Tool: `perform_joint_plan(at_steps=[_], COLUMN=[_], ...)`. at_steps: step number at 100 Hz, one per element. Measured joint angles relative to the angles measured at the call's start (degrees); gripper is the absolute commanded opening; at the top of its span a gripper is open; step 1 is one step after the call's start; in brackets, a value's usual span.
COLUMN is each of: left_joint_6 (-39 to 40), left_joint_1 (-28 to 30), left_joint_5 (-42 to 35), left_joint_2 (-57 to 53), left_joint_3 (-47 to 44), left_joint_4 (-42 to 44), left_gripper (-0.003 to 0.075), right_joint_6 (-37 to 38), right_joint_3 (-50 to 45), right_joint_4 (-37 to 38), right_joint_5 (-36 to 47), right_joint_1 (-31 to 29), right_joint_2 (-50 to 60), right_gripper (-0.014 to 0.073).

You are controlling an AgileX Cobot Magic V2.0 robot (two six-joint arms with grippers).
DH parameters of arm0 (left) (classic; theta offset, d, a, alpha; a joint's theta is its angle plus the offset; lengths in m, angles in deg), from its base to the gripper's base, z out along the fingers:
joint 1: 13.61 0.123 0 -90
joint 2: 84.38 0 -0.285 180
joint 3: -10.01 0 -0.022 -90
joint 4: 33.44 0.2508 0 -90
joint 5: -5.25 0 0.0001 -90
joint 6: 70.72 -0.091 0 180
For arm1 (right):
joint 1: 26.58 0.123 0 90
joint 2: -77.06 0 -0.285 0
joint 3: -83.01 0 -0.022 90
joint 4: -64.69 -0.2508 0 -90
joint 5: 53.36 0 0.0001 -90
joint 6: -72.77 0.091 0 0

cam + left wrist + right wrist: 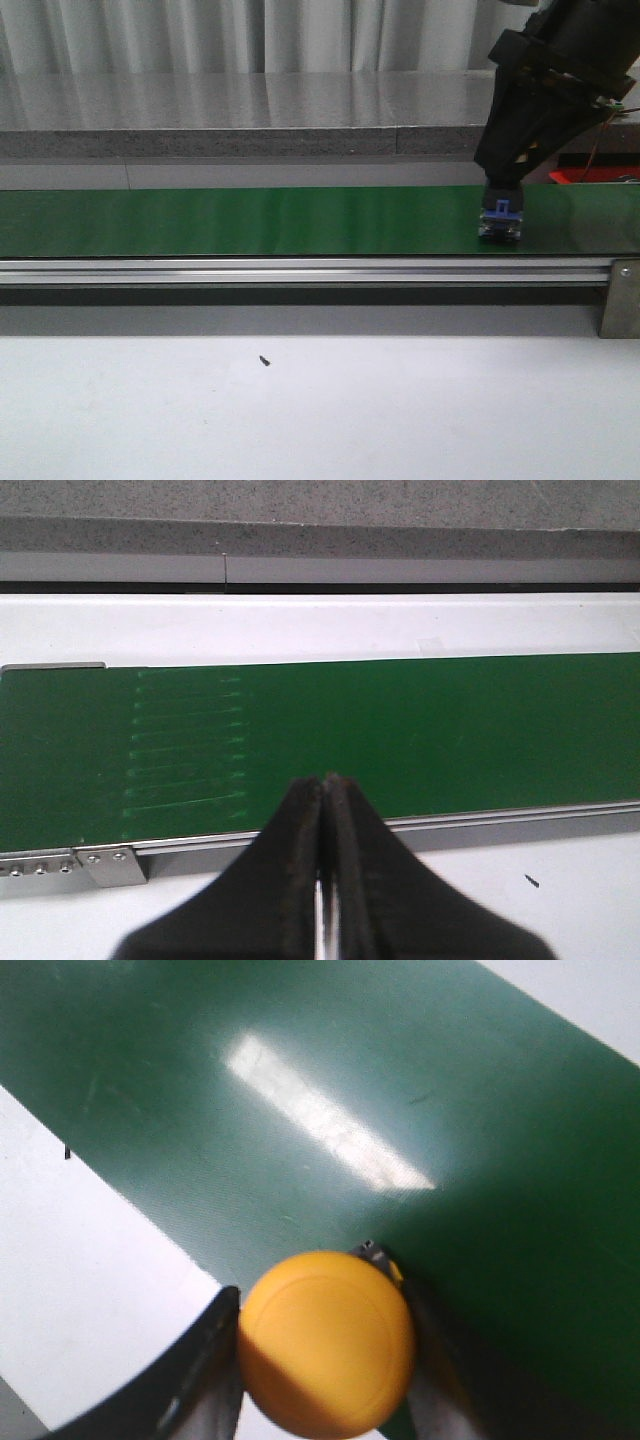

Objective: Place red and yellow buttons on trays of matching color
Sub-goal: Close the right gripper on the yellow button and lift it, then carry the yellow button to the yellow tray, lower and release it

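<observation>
Green belt; claw-gripped yellow button

No text, label, brand, number or sign can be read in any of the three views. The green conveyor belt carries only faint pale scuff lines, and the yellow button has a plain face with no lettering.
</observation>
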Motion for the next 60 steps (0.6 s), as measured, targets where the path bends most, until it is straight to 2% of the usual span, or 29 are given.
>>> perform_joint_plan(at_steps=[19, 39, 60], left_joint_6=[0.0, 0.0, 0.0], left_joint_1=[0.0, 0.0, 0.0], left_joint_5=[0.0, 0.0, 0.0], left_joint_2=[0.0, 0.0, 0.0], left_joint_3=[0.0, 0.0, 0.0], left_joint_4=[0.0, 0.0, 0.0], left_gripper=[-0.0020, -0.0020, -0.0020], right_joint_6=[3.3, 8.1, 17.9], right_joint_3=[-3.1, -6.3, -8.6], right_joint_4=[0.0, 0.3, 3.6], right_joint_5=[0.0, -0.8, -1.7], right_joint_1=[-4.6, -12.3, -22.7], right_joint_2=[6.3, 12.5, 16.7], right_gripper=[0.0050, 0.0050, 0.0050])
